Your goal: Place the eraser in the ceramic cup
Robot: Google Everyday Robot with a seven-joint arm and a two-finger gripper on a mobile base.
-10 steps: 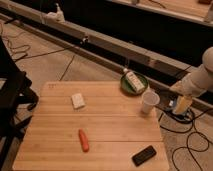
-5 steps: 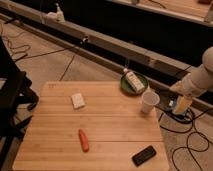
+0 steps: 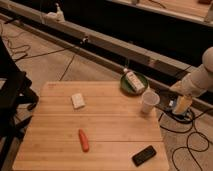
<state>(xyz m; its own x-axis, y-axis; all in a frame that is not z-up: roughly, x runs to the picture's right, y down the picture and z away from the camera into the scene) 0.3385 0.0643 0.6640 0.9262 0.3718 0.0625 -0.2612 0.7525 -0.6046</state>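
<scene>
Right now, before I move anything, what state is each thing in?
eraser: flat near the table's front right corner, ungrasped.
ceramic cup: upright by the right edge.
green plate: holds a whitish bottle.
whitish block: lying flat.
orange stick: lying flat.
end effector: off the table, right of the cup.

Nothing moved — pincer (image 3: 182,104) right of ceramic cup (image 3: 149,101), off table (image 3: 115,127).

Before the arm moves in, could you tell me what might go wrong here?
1. The eraser lies close to the front right corner of the table, so a clumsy grasp could push it off the edge.
2. The ceramic cup stands near the right edge. The gripper hangs beside the table just to its right, so the arm swinging in might knock it over.
</scene>
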